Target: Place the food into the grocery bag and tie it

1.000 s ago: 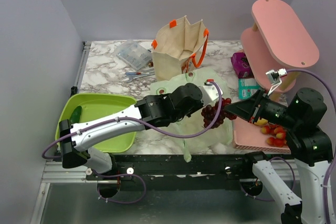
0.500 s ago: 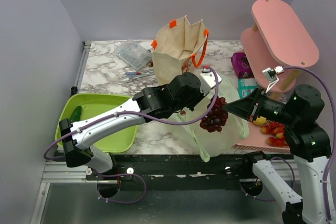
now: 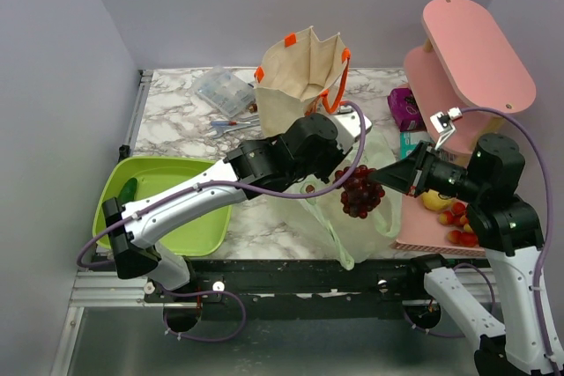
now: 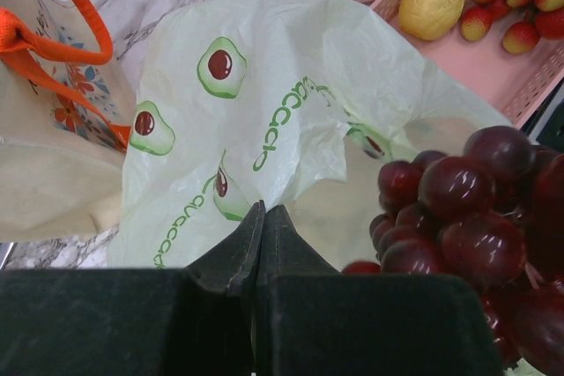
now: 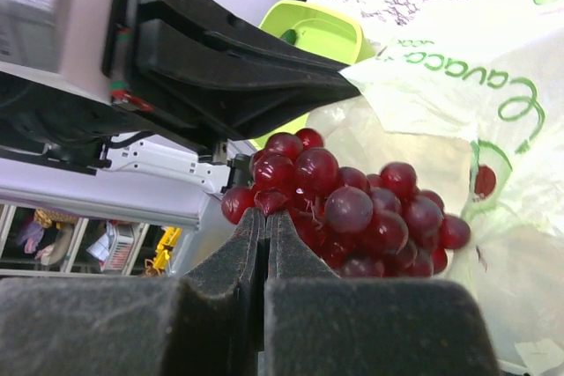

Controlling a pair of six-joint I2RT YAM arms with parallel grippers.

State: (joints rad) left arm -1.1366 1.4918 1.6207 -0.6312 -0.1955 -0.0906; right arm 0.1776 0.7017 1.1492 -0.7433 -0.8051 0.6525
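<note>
Lifted higher, thin green grocery bag (image 3: pixel 374 226) (avocado print); lowered, glossy dark-red grapes (image 3: pixel 359 193)

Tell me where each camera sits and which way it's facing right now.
Top external: above and behind the bases, looking down on the table; both arms show.
Left wrist: on the left gripper, facing the grocery bag it pinches; its shut fingers show.
Right wrist: on the right gripper, facing the left gripper; its shut fingers hold the grapes.
Shared: both wrist views show the grapes and bag.
</note>
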